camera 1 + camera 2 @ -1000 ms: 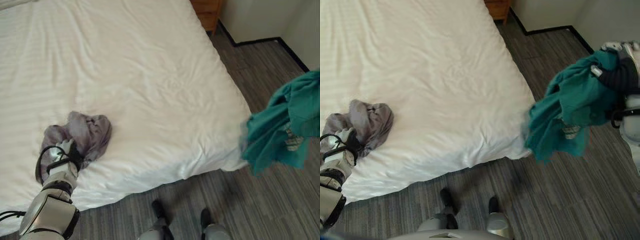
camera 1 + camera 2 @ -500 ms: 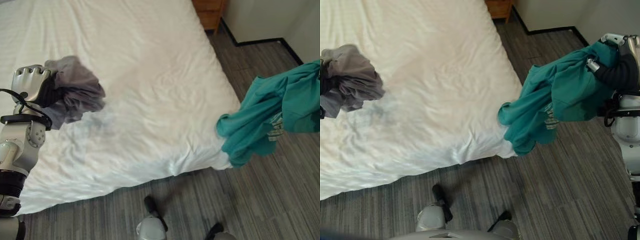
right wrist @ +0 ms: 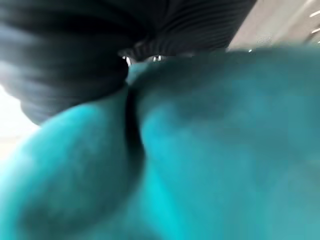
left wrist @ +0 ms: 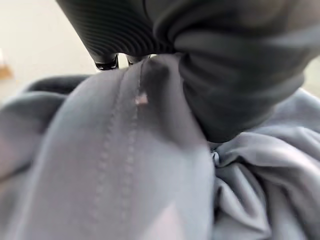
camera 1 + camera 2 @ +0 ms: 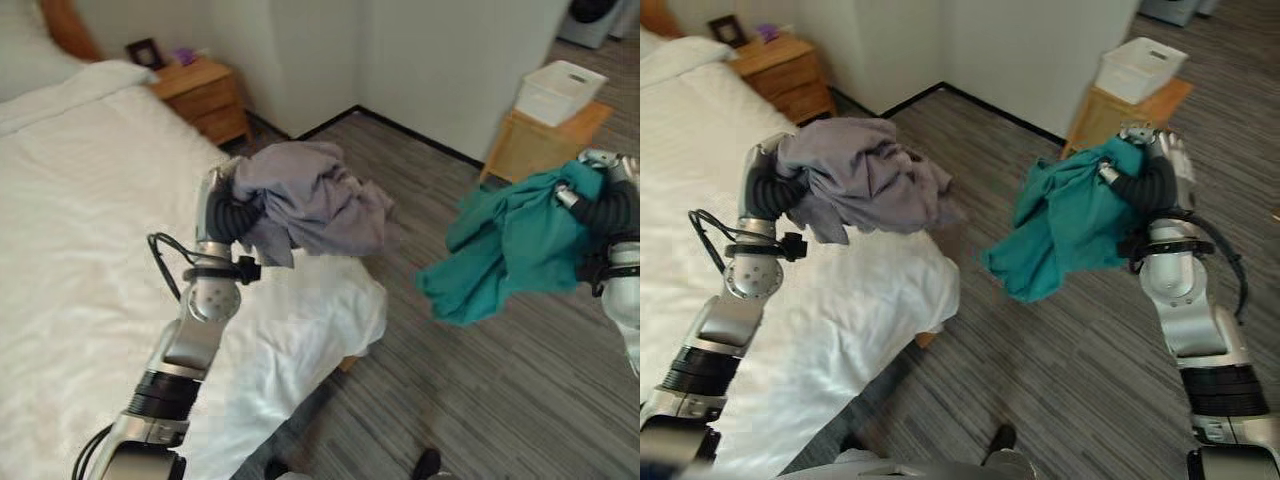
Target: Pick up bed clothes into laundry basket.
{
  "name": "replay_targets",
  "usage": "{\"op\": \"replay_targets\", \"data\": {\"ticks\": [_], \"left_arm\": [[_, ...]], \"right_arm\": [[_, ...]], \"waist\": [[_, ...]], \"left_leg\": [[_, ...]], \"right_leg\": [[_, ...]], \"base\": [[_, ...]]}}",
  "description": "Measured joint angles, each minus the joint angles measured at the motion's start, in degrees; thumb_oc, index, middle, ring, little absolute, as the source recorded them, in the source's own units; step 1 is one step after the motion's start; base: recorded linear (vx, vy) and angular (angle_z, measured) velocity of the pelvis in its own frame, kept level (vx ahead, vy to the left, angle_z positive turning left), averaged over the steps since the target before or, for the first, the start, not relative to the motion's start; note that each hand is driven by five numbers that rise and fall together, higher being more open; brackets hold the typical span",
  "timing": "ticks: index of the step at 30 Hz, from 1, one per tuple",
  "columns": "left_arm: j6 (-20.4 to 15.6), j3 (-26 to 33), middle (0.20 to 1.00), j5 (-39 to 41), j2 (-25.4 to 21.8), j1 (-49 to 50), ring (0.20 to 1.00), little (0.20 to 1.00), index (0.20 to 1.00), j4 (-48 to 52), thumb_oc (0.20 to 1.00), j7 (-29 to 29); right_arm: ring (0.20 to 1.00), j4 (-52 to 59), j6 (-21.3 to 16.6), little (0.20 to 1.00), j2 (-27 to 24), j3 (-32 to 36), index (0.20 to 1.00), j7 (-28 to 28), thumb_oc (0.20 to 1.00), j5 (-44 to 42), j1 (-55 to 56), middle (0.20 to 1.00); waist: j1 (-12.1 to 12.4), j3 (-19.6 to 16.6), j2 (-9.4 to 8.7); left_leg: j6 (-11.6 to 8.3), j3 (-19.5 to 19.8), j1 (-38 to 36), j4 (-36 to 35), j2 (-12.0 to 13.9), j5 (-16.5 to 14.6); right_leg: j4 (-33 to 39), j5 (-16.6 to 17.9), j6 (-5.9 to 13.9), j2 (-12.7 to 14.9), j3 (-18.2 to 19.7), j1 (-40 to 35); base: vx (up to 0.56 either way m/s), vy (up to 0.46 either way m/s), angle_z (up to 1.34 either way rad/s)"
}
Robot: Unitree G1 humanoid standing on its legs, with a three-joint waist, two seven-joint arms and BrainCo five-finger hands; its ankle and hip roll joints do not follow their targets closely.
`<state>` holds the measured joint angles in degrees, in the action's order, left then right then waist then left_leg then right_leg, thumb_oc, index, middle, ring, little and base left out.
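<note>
My left hand (image 5: 228, 205) is raised over the corner of the white bed (image 5: 80, 260), shut on a bunched grey garment (image 5: 315, 210) that hangs in the air; the grey cloth (image 4: 125, 170) drapes over the hand in the left wrist view. Over the floor, my right hand (image 5: 1145, 175) is shut on a teal garment (image 5: 1065, 225) that hangs off it, and the teal cloth (image 3: 200, 160) wraps the hand in the right wrist view. A white laundry basket (image 5: 558, 90) sits on a low wooden stand (image 5: 535, 145) at the far right, beyond the teal garment.
A wooden nightstand (image 5: 205, 90) with a small frame on it stands by the bed's head. A pale wall (image 5: 420, 60) with a dark skirting runs behind. Striped grey flooring (image 5: 480, 390) lies between the bed and the stand.
The camera has swung right, from the bed to the room. My left hand has lifted the grey garment off the bed and carried it right. The teal garment stays held up.
</note>
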<state>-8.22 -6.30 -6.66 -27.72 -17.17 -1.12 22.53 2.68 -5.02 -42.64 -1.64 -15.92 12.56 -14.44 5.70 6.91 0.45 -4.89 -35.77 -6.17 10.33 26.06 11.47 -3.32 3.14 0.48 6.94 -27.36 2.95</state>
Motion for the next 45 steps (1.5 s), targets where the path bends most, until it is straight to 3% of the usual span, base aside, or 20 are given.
{"op": "replay_targets", "data": {"ticks": [1, 3, 4, 7, 8, 9, 10, 13, 14, 16, 19, 23, 28, 30, 32, 35, 38, 39, 42, 45], "left_arm": [[0.0, -0.2, 0.2, 1.4, 1.2, 1.5, 0.2, 0.2, 0.2, 0.0, 0.2, 0.2], [0.1, -5.0, 0.2, 2.1, 3.7, 1.4, 0.2, 0.2, 0.2, -1.6, 0.2, -0.6], [0.0, -6.9, 0.2, 2.1, 4.3, 0.6, 0.2, 0.2, 0.2, -1.6, 0.2, -1.0], [-0.6, -10.8, 0.2, 2.2, 6.9, -1.1, 0.2, 0.2, 0.2, -0.5, 0.2, -2.7], [-0.5, -10.9, 0.2, 2.3, 8.4, -1.3, 0.2, 0.2, 0.2, -1.4, 0.2, -2.7], [-0.7, -11.3, 0.2, 2.7, 7.2, -2.0, 0.2, 0.2, 0.2, -1.2, 0.2, -2.8], [-1.0, -10.2, 0.2, 3.5, 3.5, -0.6, 0.2, 0.2, 0.2, -0.1, 0.2, -2.6], [1.3, -10.3, 0.2, 4.4, 2.9, -0.4, 0.2, 0.2, 0.2, -1.1, 0.2, -2.7], [1.4, -10.3, 0.2, 4.5, 3.7, -1.0, 0.2, 0.2, 0.2, -1.4, 0.2, -2.4], [1.7, -10.5, 0.2, 5.6, 3.7, -1.1, 0.2, 0.2, 0.2, -2.1, 0.2, -1.6], [2.9, -11.8, 0.2, 5.9, 4.4, -2.1, 0.2, 0.2, 0.2, -2.2, 0.2, -0.5], [3.7, -12.8, 0.2, 5.8, 5.8, -7.9, 0.2, 0.2, 0.2, -2.2, 0.2, -0.5], [3.3, -11.5, 0.2, 5.4, 8.8, -7.6, 0.2, 0.2, 0.2, -1.5, 0.2, -0.9], [4.1, -11.5, 0.2, 5.3, 8.6, -6.7, 0.2, 0.2, 0.2, -4.4, 0.2, -2.6], [4.5, -11.8, 0.2, 5.3, 10.5, -6.2, 0.2, 0.2, 0.2, -4.9, 0.2, -3.0], [4.6, -12.7, 0.2, 5.5, 11.8, -5.4, 0.2, 0.2, 0.2, -6.1, 0.2, -4.9], [4.5, -11.3, 0.2, 5.6, 11.9, -4.0, 0.2, 0.2, 0.2, -5.8, 0.2, -5.1], [4.4, -10.9, 0.2, 5.7, 11.9, -3.3, 0.2, 0.2, 0.2, -5.5, 0.2, -5.1], [4.4, -10.1, 0.2, 5.9, 9.5, -1.9, 0.2, 0.2, 0.2, -5.3, 0.2, -5.3], [4.4, -8.7, 0.2, 5.8, 8.6, -0.2, 0.2, 0.2, 0.2, -6.3, 0.2, -5.4]], "right_arm": [[0.2, 0.3, 0.0, 0.2, 0.2, -2.1, 0.2, 0.2, 0.2, 0.2, 0.0, 0.2], [0.2, 0.6, 0.6, 0.2, -1.9, -2.1, 0.2, -0.1, 0.2, 1.0, 1.1, 0.2], [0.2, 0.4, 1.0, 0.2, -2.8, -1.1, 0.2, -0.3, 0.2, 1.1, 1.1, 0.2], [0.2, -1.3, 2.9, 0.2, -4.9, -1.2, 0.2, -2.3, 0.2, 3.4, -0.5, 0.2], [0.2, -2.0, 3.1, 0.2, -7.7, -3.3, 0.2, -2.3, 0.2, 3.7, -1.4, 0.2], [0.2, -2.4, 3.5, 0.2, -7.3, -3.5, 0.2, -2.4, 0.2, 4.3, -1.8, 0.2], [0.2, -2.4, 3.8, 0.2, -3.6, -5.0, 0.2, -2.4, 0.2, 4.9, -1.5, 0.2], [0.2, -6.2, 5.2, 0.2, -4.5, -7.7, 0.2, -2.4, 0.2, 6.3, -4.6, 0.2], [0.2, -6.4, 5.2, 0.2, -6.5, -7.9, 0.2, -2.3, 0.2, 7.2, -5.9, 0.2], [0.2, -5.3, 5.9, 0.2, -6.0, -7.1, 0.2, -2.4, 0.2, 8.2, -5.3, 0.2], [0.2, -3.5, 6.1, 0.2, -5.8, -5.3, 0.2, -2.5, 0.2, 9.9, -6.0, 0.2], [0.2, -2.6, 6.3, 0.2, -5.8, -2.0, 0.2, -2.6, 0.2, 9.9, -5.4, 0.2], [0.2, 2.6, 7.1, 0.2, -5.3, 6.4, 0.2, -4.1, 0.2, 9.9, 1.8, 0.2], [0.2, 0.9, 7.7, 0.2, -5.5, 5.1, 0.2, -4.2, 0.2, 10.0, 0.7, 0.2], [0.2, -1.1, 8.6, 0.2, -6.0, 5.2, 0.2, -4.2, 0.2, 10.0, -1.4, 0.2], [0.2, -5.3, 9.5, 0.2, -5.7, 4.0, 0.2, -3.0, 0.2, 9.8, -3.6, 0.2], [0.2, -5.1, 8.6, 0.2, -5.5, 3.9, 0.2, -2.9, 0.2, 9.7, -4.2, 0.2], [0.2, -5.1, 8.6, 0.2, -5.0, 2.9, 0.2, -2.5, 0.2, 9.5, -4.3, 0.2], [0.2, -4.9, 7.9, 0.2, -4.5, 0.6, 0.2, -2.0, 0.2, 9.3, -4.2, 0.2], [0.2, -5.7, 7.6, 0.2, -4.6, -1.2, 0.2, -1.3, 0.2, 9.3, -4.1, 0.2]], "waist": [[1.9, 0.3, -0.49], [0.8, 1.4, -2.25], [0.6, 1.4, -1.24], [-1.1, 1.1, 1.29], [0.5, 0.3, 6.77], [2.2, 0.4, 7.66], [2.1, 0.3, 1.06], [0.9, 0.1, -2.57], [0.9, 0.9, 0.55], [-1.7, 1.5, 0.4], [-4.9, 2.8, 2.91], [-8.9, 5.0, 4.38], [-9.8, 5.2, 2.35], [-11.0, 4.3, 1.14], [-12.6, 4.0, 5.52], [-11.2, 5.0, 3.58], [-8.8, 5.4, 1.74], [-7.4, 6.2, -1.08], [-5.6, 6.0, -2.78], [-5.4, 4.2, 0.96]], "left_leg": [[1.53, 6.3, 0.4, 4.4, -0.1, 1.2], [-6.45, 17.1, 4.1, 3.0, -6.5, -5.0], [-6.39, 17.9, 5.9, 2.8, -8.2, -5.0], [-3.66, 14.2, 15.9, 0.6, -21.6, -7.6], [-5.52, 14.9, 17.5, -3.4, -18.9, -12.9], [1.03, 16.4, 17.9, -3.0, -17.6, -10.0], [2.17, 14.1, 18.3, -0.2, -19.7, -9.8], [5.31, 10.5, 14.8, -3.3, -24.6, -9.7], [4.29, 11.0, 11.3, -6.4, -24.0, -13.8], [8.81, 12.6, 6.5, -11.3, -25.5, -12.0], [10.55, 16.1, 4.6, -13.1, -25.9, -12.2], [9.46, 23.6, 3.7, -13.7, -26.1, -12.8], [4.37, 25.4, -0.3, -11.6, -23.8, -18.9], [-1.2, 27.0, -8.4, -14.4, -21.5, -22.2], [-2.45, 27.6, -10.2, -14.1, -15.6, -21.7], [-5.67, 27.7, -2.3, 14.9, -11.1, -11.8], [-7.51, 33.3, 11.0, 35.7, -13.2, -5.2], [-6.22, 26.1, 19.8, 41.8, -12.8, -7.9], [-4.61, 14.8, 23.6, 21.1, -10.5, -7.4], [-3.79, 9.8, 22.3, -10.8, -10.6, -6.5]], "right_leg": [[-2.3, -1.4, -2.27, 0.2, 1.4, 1.0], [1.5, -0.9, 0.22, 3.0, 4.6, -1.6], [2.4, -0.7, 0.21, 3.1, 4.9, -2.1], [8.4, -0.5, 1.4, 1.6, 7.0, -3.7], [-2.6, -3.9, 0.82, -3.8, 8.1, -0.5], [-18.6, -10.9, 1.17, -5.3, 10.2, 3.4], [-18.3, -18.5, -0.47, -3.3, 13.6, 2.7], [-11.6, -14.6, 8.32, -1.2, 10.9, -0.8], [-17.8, -15.1, 14.16, -1.8, 10.1, 0.2], [-37.5, -12.2, 15.67, 1.8, 11.4, 7.3], [-40.3, -11.8, 14.46, 6.4, 12.5, 13.9], [-14.1, -9.0, 10.75, 6.7, 19.1, 14.1], [9.0, 1.1, 11.93, 11.4, 3.0, 15.1], [7.0, 3.3, 12.9, 13.2, 1.8, 10.7], [-1.2, 7.3, 12.27, 9.0, 3.4, 11.4], [-3.9, 1.5, 3.47, 5.8, 2.7, 4.6], [-0.8, -1.1, 0.47, 4.2, 4.2, -1.3], [1.5, -1.1, 0.45, 4.1, 3.8, -5.1], [4.6, -2.5, 1.98, 1.6, 0.9, -9.2], [8.8, -4.0, 2.61, -3.0, 0.5, -13.4]], "base": [[0.05, -0.198, -2.46], [0.11, -0.173, -1.21], [0.2, -0.197, -0.5], [0.3, -0.086, -0.97], [0.4, -0.068, -1.93], [0.51, -0.072, -1.63], [0.59, -0.094, -0.84], [0.38, -0.112, -0.39], [0.59, -0.158, -0.23], [0.33, -0.02, 0.33], [0.41, 0.005, 0.52], [0.38, -0.168, 0.93], [0.65, -0.32, 0.62], [0.6, -0.24, 0.37], [0.5, -0.274, 0.55], [0.41, -0.385, 0.06], [0.34, -0.205, -0.41], [0.45, 0.025, -0.35], [0.5, 0.209, -0.39], [0.58, 0.177, -0.17]]}}
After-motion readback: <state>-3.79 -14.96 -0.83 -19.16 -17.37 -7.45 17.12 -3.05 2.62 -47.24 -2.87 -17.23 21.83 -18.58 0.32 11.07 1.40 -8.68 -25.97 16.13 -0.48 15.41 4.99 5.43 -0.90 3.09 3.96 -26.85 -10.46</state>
